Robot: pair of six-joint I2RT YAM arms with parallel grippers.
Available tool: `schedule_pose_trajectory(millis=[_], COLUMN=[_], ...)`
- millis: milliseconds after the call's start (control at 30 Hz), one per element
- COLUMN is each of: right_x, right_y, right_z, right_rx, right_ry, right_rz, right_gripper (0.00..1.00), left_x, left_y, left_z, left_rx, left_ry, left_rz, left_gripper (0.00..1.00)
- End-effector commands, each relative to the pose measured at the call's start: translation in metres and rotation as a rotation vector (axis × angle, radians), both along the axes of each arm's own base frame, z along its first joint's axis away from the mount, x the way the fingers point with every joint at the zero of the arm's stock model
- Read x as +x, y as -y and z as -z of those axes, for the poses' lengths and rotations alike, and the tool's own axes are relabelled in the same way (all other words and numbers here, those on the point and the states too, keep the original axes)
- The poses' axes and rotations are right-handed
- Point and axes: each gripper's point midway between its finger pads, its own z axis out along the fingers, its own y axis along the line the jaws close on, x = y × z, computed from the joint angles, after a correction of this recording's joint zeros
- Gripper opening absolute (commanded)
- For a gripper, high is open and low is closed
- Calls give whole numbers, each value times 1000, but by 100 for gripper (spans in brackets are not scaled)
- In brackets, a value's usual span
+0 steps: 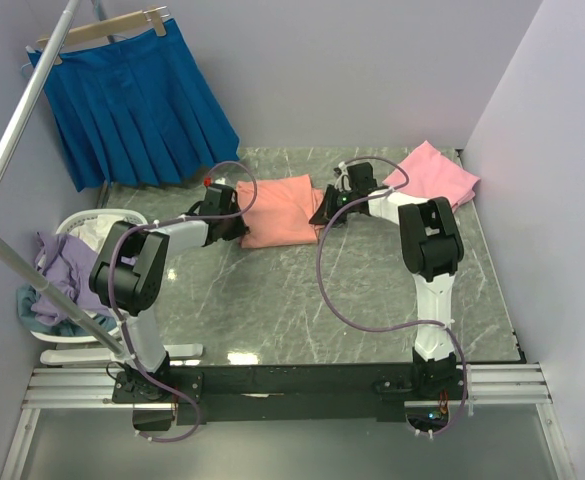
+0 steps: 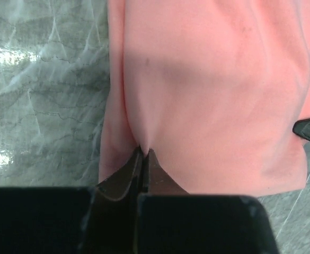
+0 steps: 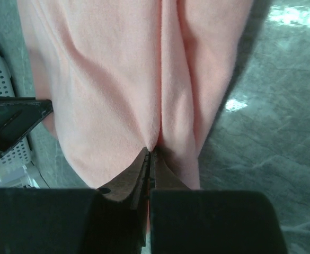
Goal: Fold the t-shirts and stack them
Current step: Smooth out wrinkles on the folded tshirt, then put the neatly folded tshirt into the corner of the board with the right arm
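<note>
The left claw (image 2: 144,154) is closed, its two tips pressed together on a small pinch of the salmon shirt (image 2: 213,90). The cloth puckers into a crease right at the tips. The grip sits near the shirt's left edge, with bare table (image 2: 43,95) just beside it. In the overhead view this claw (image 1: 236,224) meets the left side of the shirt (image 1: 277,210).

The right claw (image 3: 150,151) is closed too, nipping a fold of the same shirt (image 3: 117,79), which rises into long ridges running away from the tips. From above, this claw (image 1: 324,212) sits at the shirt's right side, so the shirt lies between the two claws, folded into a rough rectangle on the far middle of the table (image 1: 302,300).

The pink shirt (image 1: 438,174) lies apart from both claws in the far right corner of the table, folded flat.

Past the left edge of the table stands a white basket (image 1: 84,222) heaped with lavender cloth (image 1: 60,272). A blue pleated skirt (image 1: 137,110) hangs on a hanger above the far left corner.
</note>
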Motion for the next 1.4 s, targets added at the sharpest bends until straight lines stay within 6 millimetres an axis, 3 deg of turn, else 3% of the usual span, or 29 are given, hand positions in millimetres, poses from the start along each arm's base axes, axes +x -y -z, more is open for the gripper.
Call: schedule_pose_trajectory(millis=[0,200,333,367,400,433,500,533,667,800,833,867,1000,1033,1067,1233,1367], right_x=[10,17,19,19,20,19,22,23,25,30,33,31,40,38,35,27,11], right_y=[21,52,58,58,59,61,64,64,63,55,51,49,37,33,32,17,-2], right_z=[-21,-27,-30,-30,-32,-30,-37,-41,-48,-50,-54,-44,-39,-30,-26,-6,12], right_rx=[-15,-87,-94,-98,-101,-105,-118,-119,-110,-64,-36,-32,-7,-14,-20,-51,-100], right_ry=[63,89,101,100,107,106,127,134,149,153,154,121,99,79,62,15,-29], right_rz=[28,86,85,87,98,106,121,122,125,103,95,83,50,40,35,-12,-57], right_gripper=[0,0,4,37,51,52,52,53,66,70,71,72,72,72,72,72,73], left_x=[-1,-5,-5,-4,-4,-4,-3,-2,1,10,18,21,43,48,50,66,66], left_y=[-13,-17,-15,-15,-15,-15,-16,-17,-21,-36,-42,-44,-52,-46,-45,-25,-10], left_z=[-1,-1,-2,-3,-4,-6,-11,-15,-38,-61,-64,-63,-34,-34,-20,-8,3], left_rx=[59,70,64,68,68,70,74,74,71,82,77,72,61,40,38,-36,-89], left_ry=[16,23,33,35,35,39,54,63,120,184,189,184,141,140,114,108,84], left_rz=[-26,-14,3,5,5,8,10,5,-27,-107,-120,-119,-119,-96,-88,-36,15], left_gripper=[1,1,1,1,1,20,41,57,75,94,94,94,94,94,93,93,92])
